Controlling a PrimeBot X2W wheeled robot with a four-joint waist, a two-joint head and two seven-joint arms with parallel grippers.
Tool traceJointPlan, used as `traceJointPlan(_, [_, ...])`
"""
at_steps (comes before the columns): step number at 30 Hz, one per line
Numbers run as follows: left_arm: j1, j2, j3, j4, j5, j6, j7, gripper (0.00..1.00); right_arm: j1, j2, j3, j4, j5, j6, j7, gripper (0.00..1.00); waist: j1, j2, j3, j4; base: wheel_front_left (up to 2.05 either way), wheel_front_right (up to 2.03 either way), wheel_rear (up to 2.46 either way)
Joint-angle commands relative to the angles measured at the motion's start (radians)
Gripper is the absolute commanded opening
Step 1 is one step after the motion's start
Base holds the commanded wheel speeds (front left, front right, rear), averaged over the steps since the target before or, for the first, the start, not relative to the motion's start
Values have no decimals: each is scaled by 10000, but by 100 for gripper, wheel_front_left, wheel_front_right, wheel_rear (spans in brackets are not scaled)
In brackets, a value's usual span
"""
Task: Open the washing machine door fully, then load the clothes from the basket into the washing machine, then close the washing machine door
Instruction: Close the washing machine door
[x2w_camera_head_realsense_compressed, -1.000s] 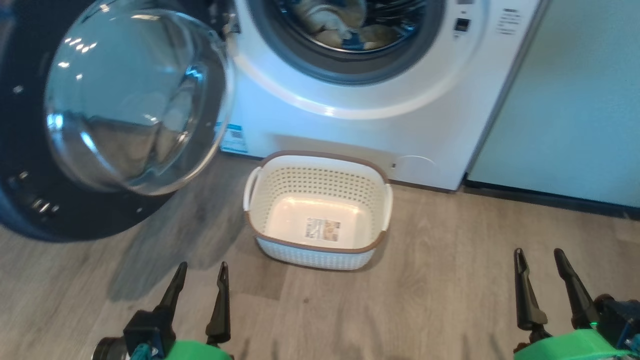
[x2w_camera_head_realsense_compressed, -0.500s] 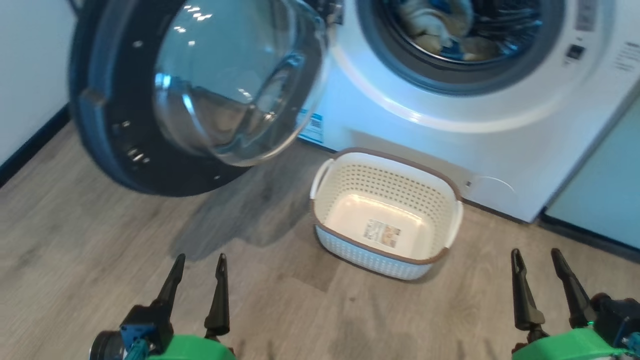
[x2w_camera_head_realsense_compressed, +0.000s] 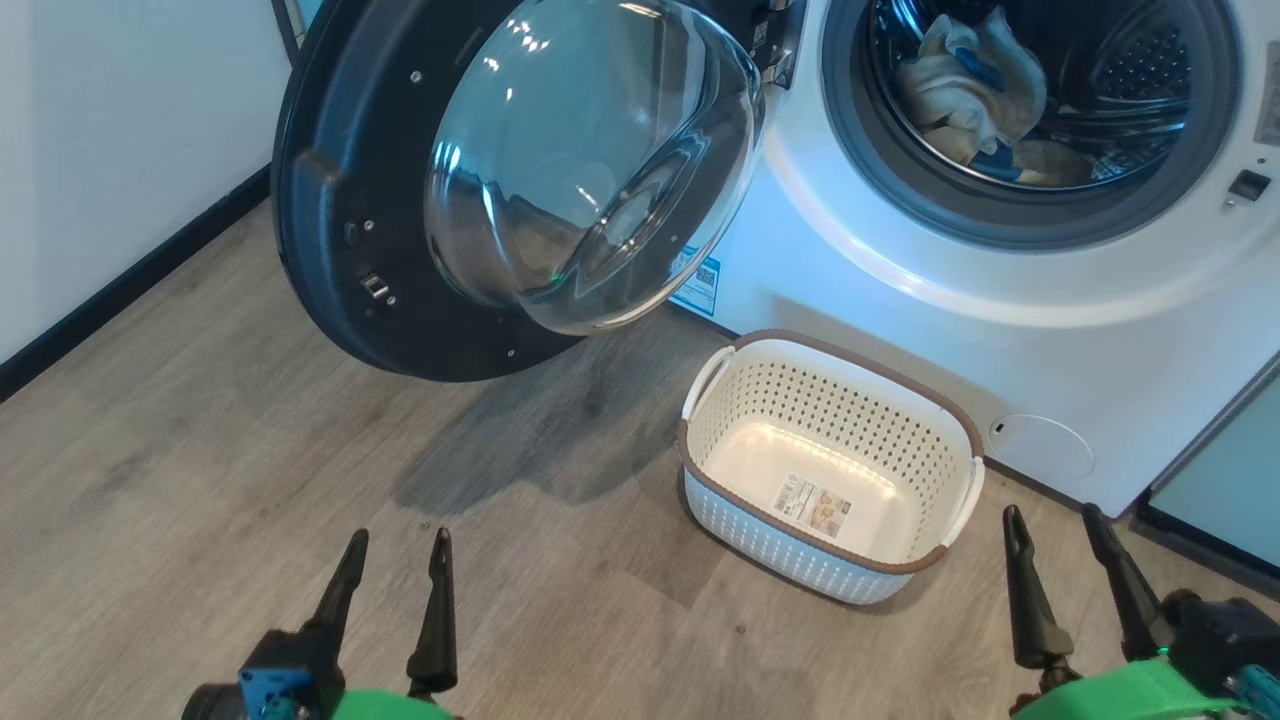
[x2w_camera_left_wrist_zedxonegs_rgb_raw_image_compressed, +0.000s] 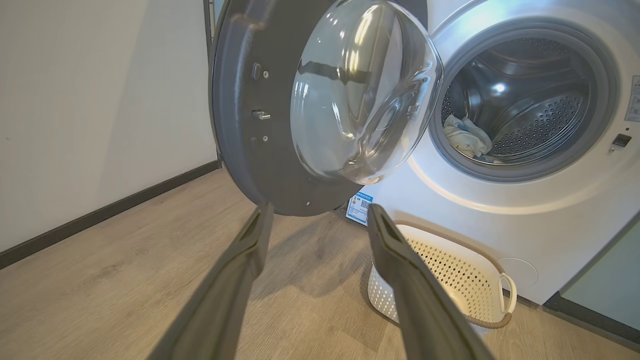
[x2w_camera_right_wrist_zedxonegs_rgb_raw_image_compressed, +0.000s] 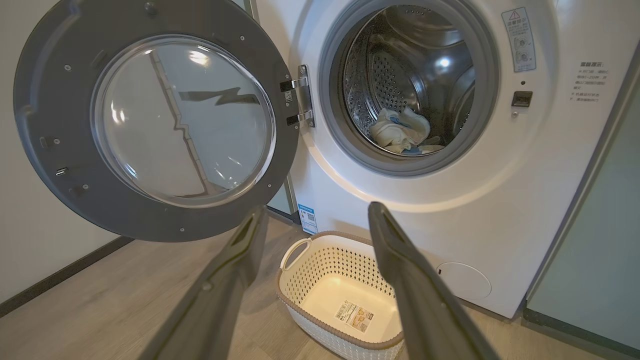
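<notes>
Washing machine door (x2w_camera_head_realsense_compressed: 520, 170) hangs wide open upper left. Clothes (x2w_camera_head_realsense_compressed: 965, 95) sit in the drum upper right, maybe several pieces. Empty basket (x2w_camera_head_realsense_compressed: 800, 410) is centre-right, just before the washing machine (x2w_camera_head_realsense_compressed: 900, 330). Left gripper (x2w_camera_head_realsense_compressed: 400, 540) and right gripper (x2w_camera_head_realsense_compressed: 1050, 515) are at the bottom corners, spread wide, holding nothing.

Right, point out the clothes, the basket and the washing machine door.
the clothes (x2w_camera_right_wrist_zedxonegs_rgb_raw_image_compressed: 400, 131): right wrist view, middle of the pale bundle.
the basket (x2w_camera_head_realsense_compressed: 820, 400): head view, its perforated inner wall.
the washing machine door (x2w_camera_head_realsense_compressed: 330, 250): head view, its black rim.
</notes>
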Motion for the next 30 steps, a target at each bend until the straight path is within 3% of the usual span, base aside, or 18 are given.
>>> traceJointPlan(1, [-305, 82, 419, -361, 81, 489, -138, 100, -96, -110, 227, -308, 13, 44, 23, 100, 1, 0, -35, -2, 0, 0, 0])
traceJointPlan(12, [-385, -28, 526, -645, -371, -78, -139, 100, -79, -110, 214, -431, -58, 44, 138, 100, 1, 0, 46, -156, 0, 0, 0])
traceJointPlan(13, [-430, -52, 569, -724, -399, -184, -140, 46, -79, -110, 202, -438, -63, 44, 145, 100, 1, 0, 46, -165, 0, 0, 0])
traceJointPlan(15, [-442, -194, 666, -853, -624, -438, -140, 0, -70, -110, 184, -452, -66, 44, 155, 100, 1, 0, 36, -178, 0, 0, 0])
traceJointPlan(20, [-487, -513, 1076, -1297, -1499, -1418, -140, 0, -57, -110, 162, -499, -65, 44, 186, 100, 1, 0, 31, -200, 0, 0, 0])
traceJointPlan(25, [-758, -710, 1818, -1888, -3229, -2503, -113, 0, -69, -110, 102, -575, -85, 44, 244, 100, 1, 0, 66, -171, 0, 0, 0])
traceJointPlan(30, [-1201, -588, 2469, -2529, -4793, -3061, 274, 0, -85, -110, 96, -636, -94, 44, 298, 100, 1, 0, 105, -166, 0, 0, 0])
